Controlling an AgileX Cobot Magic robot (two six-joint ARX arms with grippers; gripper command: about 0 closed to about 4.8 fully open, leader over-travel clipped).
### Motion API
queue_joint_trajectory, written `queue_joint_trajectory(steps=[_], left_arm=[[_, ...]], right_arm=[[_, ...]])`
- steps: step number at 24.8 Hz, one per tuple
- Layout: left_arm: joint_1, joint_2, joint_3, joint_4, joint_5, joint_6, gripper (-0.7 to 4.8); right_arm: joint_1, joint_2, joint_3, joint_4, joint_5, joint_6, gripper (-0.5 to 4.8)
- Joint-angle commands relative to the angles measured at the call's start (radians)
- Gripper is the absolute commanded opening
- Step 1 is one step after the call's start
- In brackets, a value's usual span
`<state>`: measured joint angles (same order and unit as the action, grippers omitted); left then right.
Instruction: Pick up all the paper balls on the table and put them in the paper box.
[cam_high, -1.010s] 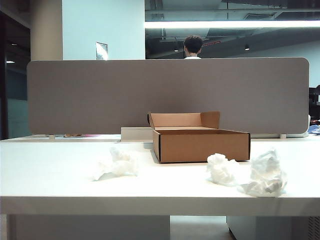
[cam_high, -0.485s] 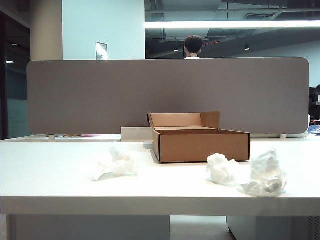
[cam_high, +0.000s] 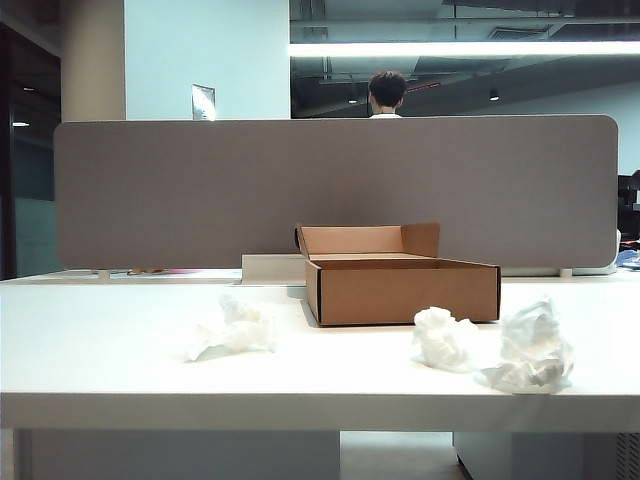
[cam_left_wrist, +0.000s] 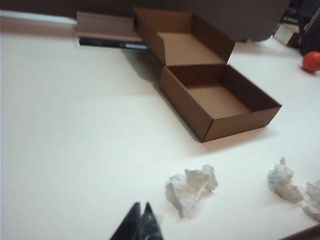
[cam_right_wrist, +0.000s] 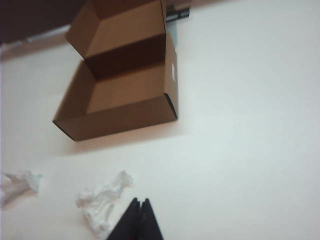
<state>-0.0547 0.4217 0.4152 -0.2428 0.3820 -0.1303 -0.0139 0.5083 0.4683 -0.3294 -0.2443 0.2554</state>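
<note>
**While both claws hang shut, all three paper balls sit loose on the table**

Since nothing is gripped yet, the task is at its start: paper box stands open and empty at mid-table, flap lid up at the back, in front of the grey divider panel. Neither arm shows in the exterior view.

Balls on the white table:
- left paper ball, alone, left of the box and nearer the front edge.
- middle paper ball, just in front of the right part of the box's front side.
- right paper ball, beside the middle one, close but apparently not touching, nearest the front edge.

Left claw: fingertips pressed together, holding nothing, hovering above the table. The left ball lies just ahead of it and a little toward the box side; the box is further ahead beyond it. No clear long axis on the wad, it's lumpy, slightly wider than tall.

Right claw: fingers together, empty, above the table. A ball lies right beside its tips on the side toward the other wad; the box is ahead.

Judgement: each arm has a ball close by; left arm owns the lone left ball, right arm the pair. Either claw must open before dropping onto a wad. An orange round thing sits far off, irrelevant.
</note>
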Motion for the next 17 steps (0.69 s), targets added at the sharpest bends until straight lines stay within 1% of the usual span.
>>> queue_joint_trajectory(steps=[1, 3, 5, 6, 7, 8, 10, 11, 13, 14, 15, 17], left_arm=[[-0.001, 0.135, 0.058, 0.016, 0.008, 0.055, -0.05], [-0.001, 0.208, 0.086, 0.018, 0.008, 0.055, -0.05], [-0.002, 0.312, 0.121, 0.049, 0.008, 0.055, -0.05], [-0.003, 0.376, 0.134, 0.097, 0.027, 0.055, -0.05], [-0.007, 0.441, 0.141, 0.156, 0.075, 0.055, -0.04], [-0.013, 0.467, 0.140, 0.185, 0.092, 0.054, -0.04], [-0.058, 0.555, 0.140, 0.264, 0.086, 0.056, 0.00], [-0.074, 0.580, 0.140, 0.289, 0.086, 0.056, 0.07], [-0.109, 0.637, 0.140, 0.344, 0.086, 0.061, 0.60], [-0.127, 0.663, 0.140, 0.368, 0.086, 0.079, 0.76], [-0.152, 0.691, 0.140, 0.391, 0.086, 0.101, 0.84], [-0.190, 0.738, 0.140, 0.428, 0.081, 0.139, 0.85]], right_arm=[[0.002, 0.136, 0.068, -0.033, -0.014, -0.066, -0.04], [0.005, 0.205, 0.095, -0.042, -0.048, -0.086, -0.04], [0.018, 0.300, 0.123, -0.045, -0.078, -0.108, -0.04], [0.032, 0.355, 0.137, -0.044, -0.090, -0.113, -0.04], [0.053, 0.407, 0.143, -0.036, -0.098, -0.143, -0.04], [0.064, 0.431, 0.143, -0.027, -0.098, -0.160, -0.04], [0.091, 0.498, 0.143, -0.005, -0.098, -0.201, -0.04], [0.100, 0.512, 0.143, -0.002, -0.098, -0.208, -0.04], [0.115, 0.543, 0.143, 0.005, -0.098, -0.208, -0.04], [0.116, 0.555, 0.143, 0.009, -0.099, -0.208, -0.04], [0.120, 0.568, 0.143, 0.014, -0.098, -0.208, -0.04], [0.124, 0.586, 0.143, 0.019, -0.099, -0.208, -0.04]])
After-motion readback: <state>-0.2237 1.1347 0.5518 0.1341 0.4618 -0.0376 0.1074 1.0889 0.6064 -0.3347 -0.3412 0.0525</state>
